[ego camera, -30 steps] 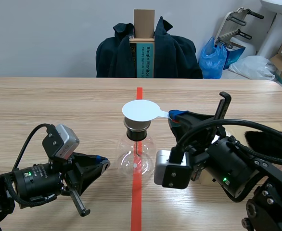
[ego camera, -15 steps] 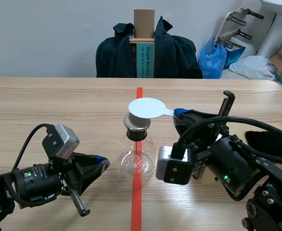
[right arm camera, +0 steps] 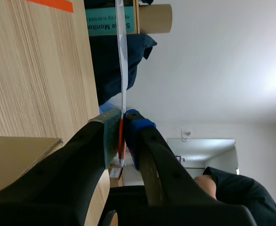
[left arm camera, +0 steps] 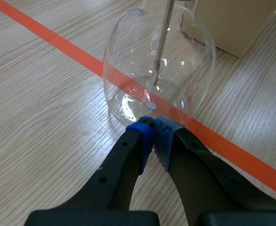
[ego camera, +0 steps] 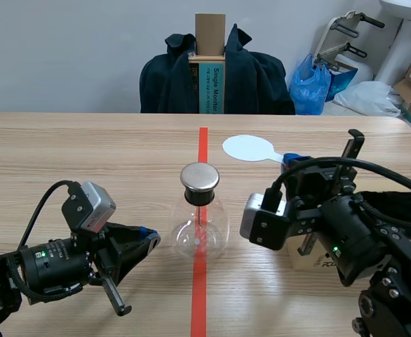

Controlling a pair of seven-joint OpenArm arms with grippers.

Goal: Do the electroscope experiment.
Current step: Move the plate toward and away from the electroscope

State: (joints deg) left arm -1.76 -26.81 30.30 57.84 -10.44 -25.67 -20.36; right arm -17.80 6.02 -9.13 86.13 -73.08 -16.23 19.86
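Note:
The electroscope, a round glass flask point(ego camera: 199, 232) with a metal cap point(ego camera: 199, 177) and a rod inside, stands on the red tape line at the table's middle. In the left wrist view the flask point(left arm camera: 159, 70) is just ahead of my left gripper point(left arm camera: 152, 129), which is shut on nothing. My left gripper point(ego camera: 148, 239) rests low, left of the flask. My right gripper point(ego camera: 294, 163) is shut on the handle of a flat white paddle point(ego camera: 247, 147), held above the table to the right of the cap and beyond it. The paddle point(right arm camera: 121, 47) appears edge-on between the right fingers.
A small cardboard box point(ego camera: 311, 253) sits on the table under my right arm. Across the table stands a chair draped with a dark jacket point(ego camera: 216, 74) and holding a tall carton point(ego camera: 210, 63). Bags and clutter lie at the back right.
My right gripper has carried the white paddle off the flask's cap, to the right and away. The metal cap is now uncovered. The left arm has not moved.

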